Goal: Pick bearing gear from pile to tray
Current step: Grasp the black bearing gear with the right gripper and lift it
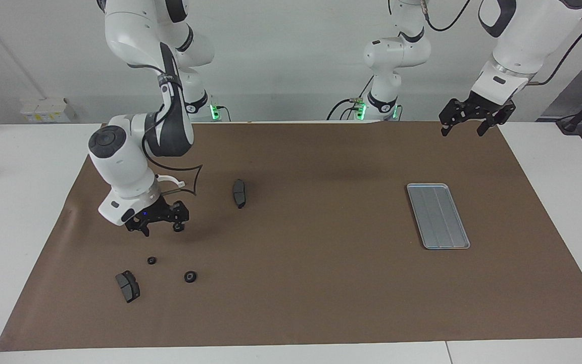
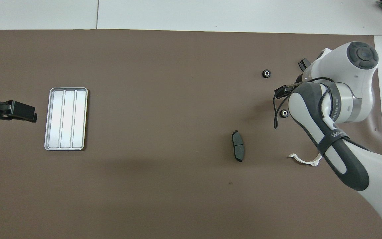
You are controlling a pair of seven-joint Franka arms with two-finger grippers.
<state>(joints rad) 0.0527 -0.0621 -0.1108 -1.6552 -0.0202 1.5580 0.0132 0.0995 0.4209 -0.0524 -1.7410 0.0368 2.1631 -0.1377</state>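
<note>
Facing view: right gripper (image 1: pixel 161 229) low over the pile (image 1: pixel 154 268) at the right arm's end of the worktop (image 1: pixel 321 283), fingers spread, holding nothing, poised just above one small gear that it hides. Two more gears (image 1: pixel 190 276) and a brake pad (image 1: pixel 128 286) farther from the robots. Tray (image 1: pixel 438 216) empty, toward the left arm's end. Left gripper (image 1: pixel 464 127) waiting aloft, fingers apart, empty.

Overhead view: nearest gear (image 2: pixel 284 113) peeking out beside the right arm; another pad (image 2: pixel 238 150) lying apart from the rest; white bracket (image 2: pixel 305 160) partly covered.
</note>
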